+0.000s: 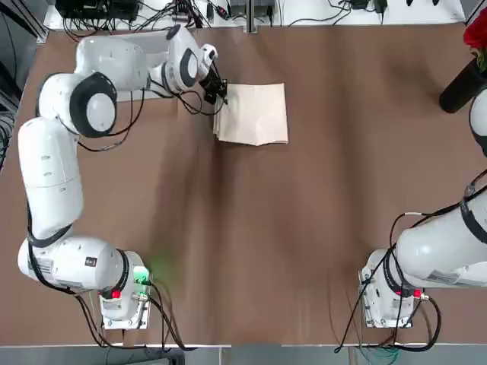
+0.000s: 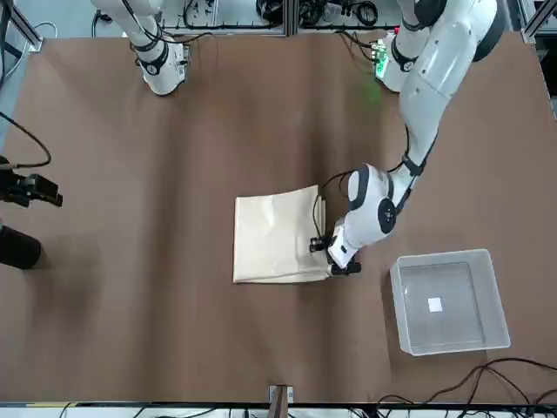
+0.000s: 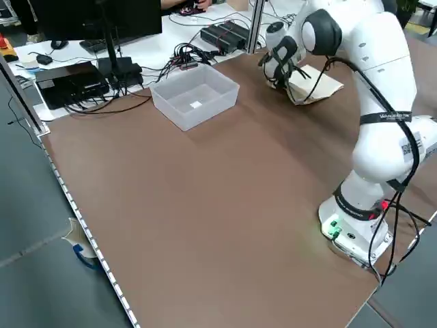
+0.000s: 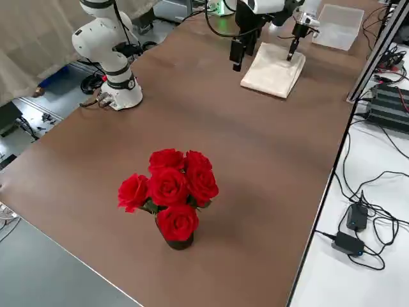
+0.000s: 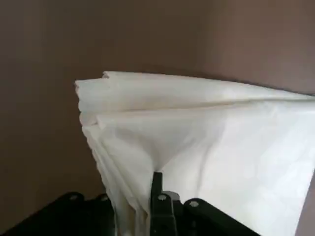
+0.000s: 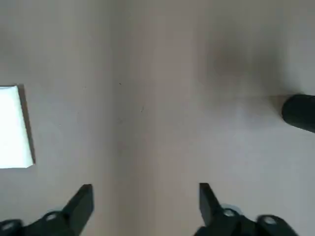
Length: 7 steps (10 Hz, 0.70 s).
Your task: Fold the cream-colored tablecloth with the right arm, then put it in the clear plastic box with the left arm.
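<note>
The cream-colored tablecloth (image 1: 255, 114) lies folded into a small rectangle at the far middle of the table, also seen in the front view (image 2: 274, 237). My left gripper (image 2: 337, 256) is shut on the cloth's layered edge on the side facing the box. In the left wrist view that edge (image 5: 147, 132) bunches into the left gripper (image 5: 153, 196). The clear plastic box (image 2: 448, 300) stands empty a short way beyond that gripper, with a white mark on its bottom. My right gripper (image 6: 145, 201) is open and holds nothing, hovering off toward the table's right side, away from the cloth (image 6: 12, 128).
A dark vase (image 4: 176, 240) of red roses (image 4: 169, 192) stands near the table's right edge, close under the right gripper (image 2: 30, 190). Cables and power supplies lie beyond the far edge. The left arm's links (image 1: 91, 99) stretch over the table's left side.
</note>
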Each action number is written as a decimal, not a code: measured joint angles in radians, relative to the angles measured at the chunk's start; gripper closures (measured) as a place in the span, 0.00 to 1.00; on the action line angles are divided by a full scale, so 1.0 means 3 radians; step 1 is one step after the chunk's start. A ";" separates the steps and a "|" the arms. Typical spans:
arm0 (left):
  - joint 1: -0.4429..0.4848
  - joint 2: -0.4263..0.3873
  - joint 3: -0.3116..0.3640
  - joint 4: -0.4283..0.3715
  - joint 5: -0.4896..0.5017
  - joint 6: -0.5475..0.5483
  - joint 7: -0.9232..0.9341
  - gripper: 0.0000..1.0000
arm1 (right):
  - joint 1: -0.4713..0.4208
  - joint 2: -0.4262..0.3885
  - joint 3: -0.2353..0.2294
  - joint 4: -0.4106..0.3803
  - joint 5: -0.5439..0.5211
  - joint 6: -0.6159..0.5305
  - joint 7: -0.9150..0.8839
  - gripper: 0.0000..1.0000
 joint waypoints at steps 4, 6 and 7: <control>0.0101 -0.0441 0.0125 -0.0023 0.0820 -0.0827 -0.0053 0.89 | 0.0002 -0.0083 -0.0049 -0.0036 0.0004 0.0004 -0.0001 0.00; 0.0098 -0.0564 0.0126 -0.0025 0.1171 -0.1044 -0.0285 0.89 | 0.0004 -0.0097 -0.0051 -0.0049 0.0004 0.0055 -0.0001 0.00; 0.0087 -0.0600 0.0119 -0.0022 0.1212 -0.1078 -0.0420 0.89 | 0.0005 -0.0115 -0.0053 -0.0052 0.0004 0.0136 -0.0001 0.00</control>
